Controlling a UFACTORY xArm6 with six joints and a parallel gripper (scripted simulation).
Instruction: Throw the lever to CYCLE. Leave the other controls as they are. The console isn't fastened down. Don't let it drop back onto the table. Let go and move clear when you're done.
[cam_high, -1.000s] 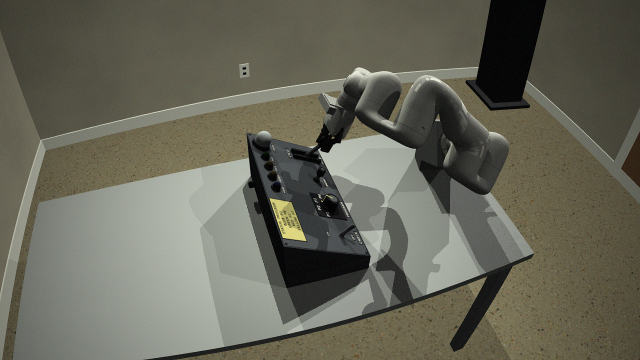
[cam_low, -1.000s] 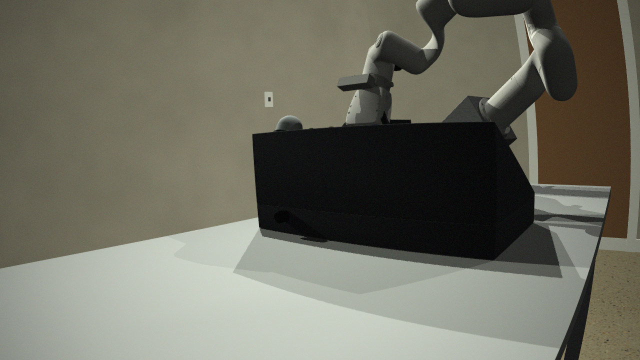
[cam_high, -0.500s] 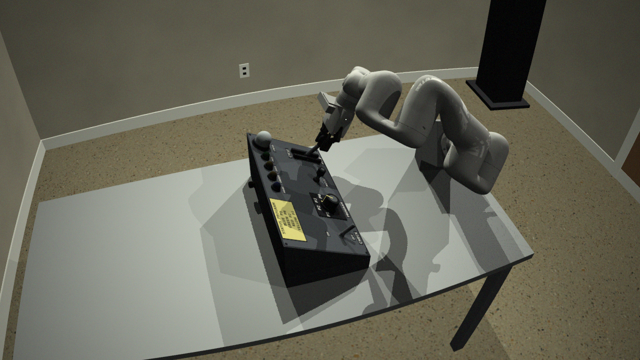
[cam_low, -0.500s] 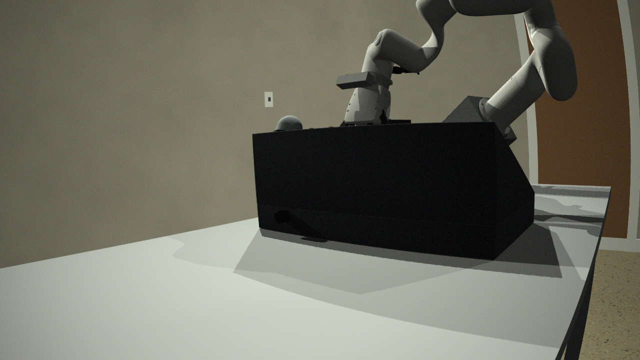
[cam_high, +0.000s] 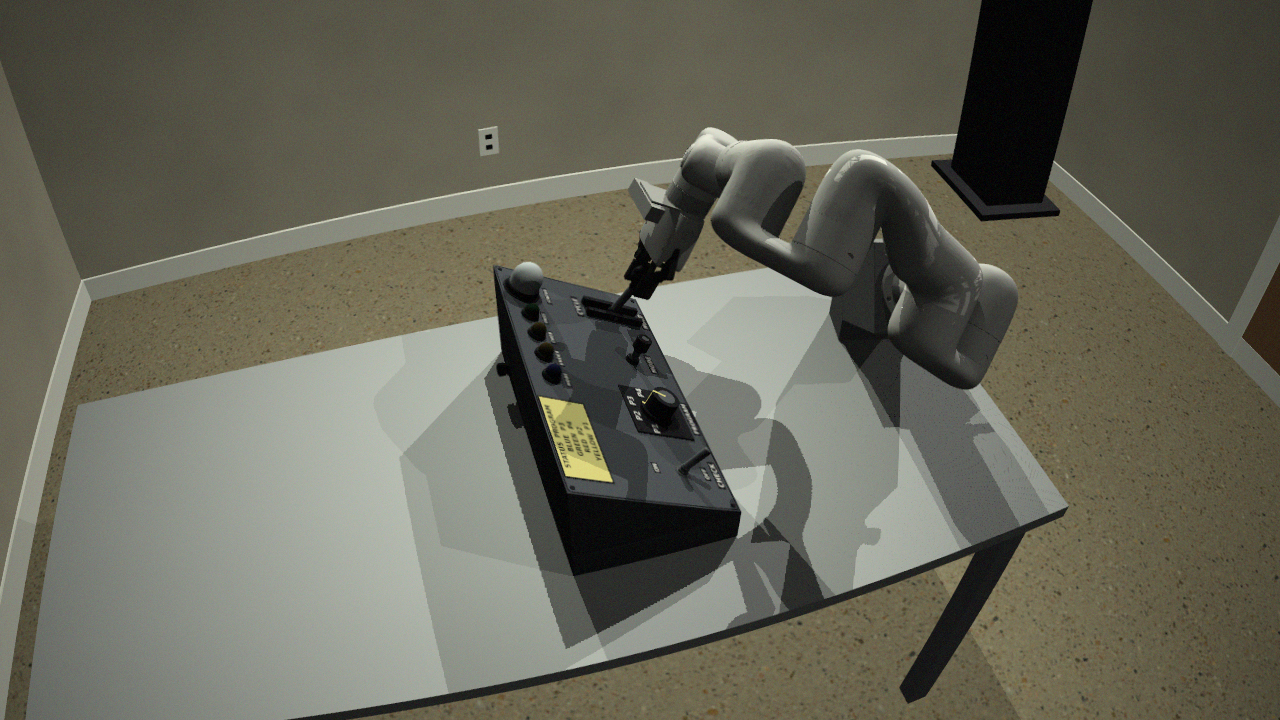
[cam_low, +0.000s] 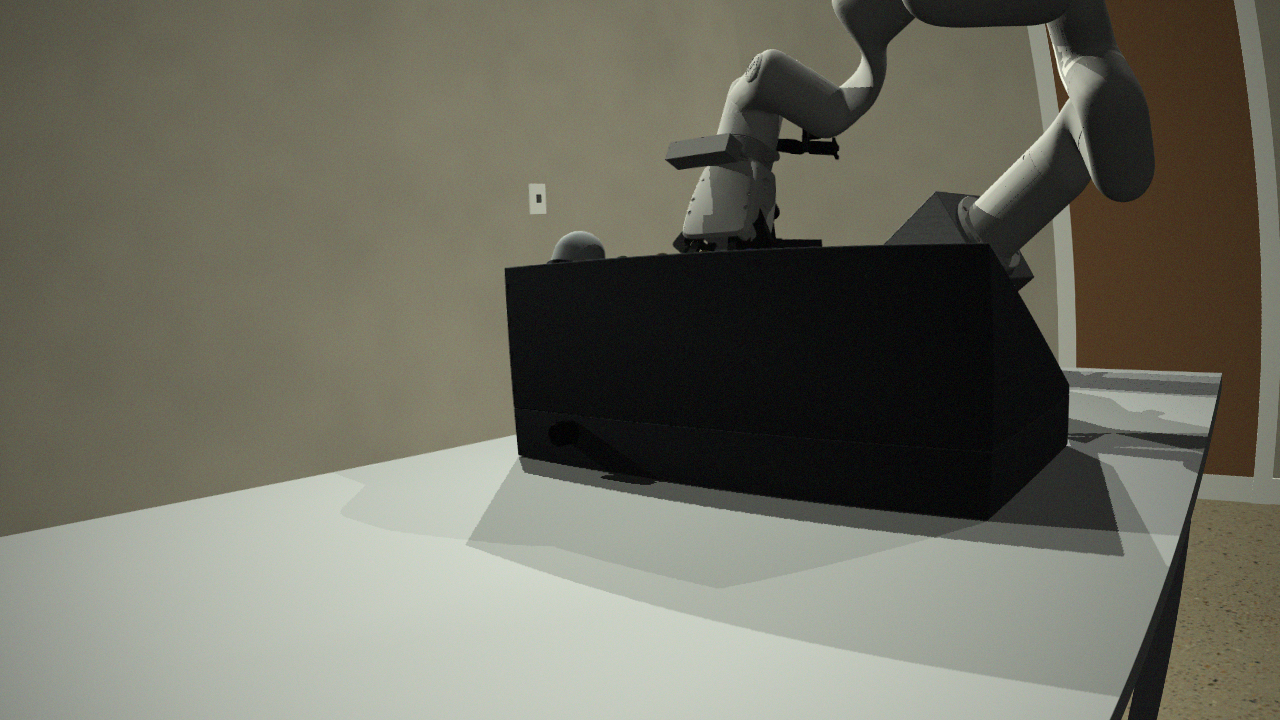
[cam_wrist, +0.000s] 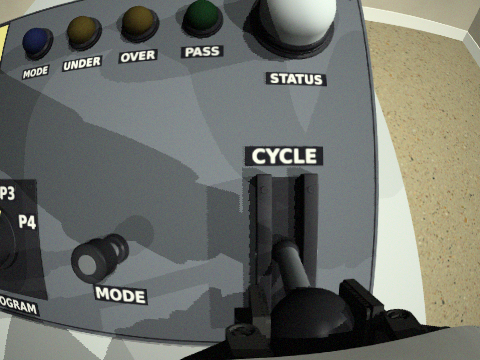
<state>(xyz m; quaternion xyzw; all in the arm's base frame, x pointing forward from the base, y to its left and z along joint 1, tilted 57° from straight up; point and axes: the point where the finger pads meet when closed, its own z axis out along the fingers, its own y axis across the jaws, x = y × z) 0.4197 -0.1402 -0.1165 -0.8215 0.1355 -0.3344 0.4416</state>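
Note:
A dark sloped console (cam_high: 590, 420) (cam_low: 769, 358) (cam_wrist: 200, 140) stands on the grey table (cam_high: 223, 501). Its lever (cam_wrist: 292, 266) (cam_high: 626, 300) has a black ball knob and sits in a slot (cam_wrist: 256, 220) under the CYCLE label (cam_wrist: 284, 156). The stem leans away from CYCLE, with the knob at the slot's near end. My gripper (cam_wrist: 300, 309) (cam_high: 642, 284) is shut on the lever's knob, with a finger on each side. In the exterior view the console's back hides the fingers and the lever.
The panel also holds a white STATUS dome (cam_wrist: 298, 7) (cam_high: 526, 277), four lamps, of which PASS (cam_wrist: 202, 16) is one, a MODE toggle (cam_wrist: 99, 258), a program dial (cam_high: 662, 407), a yellow label (cam_high: 574, 438) and a second lever (cam_high: 693, 465) near the front.

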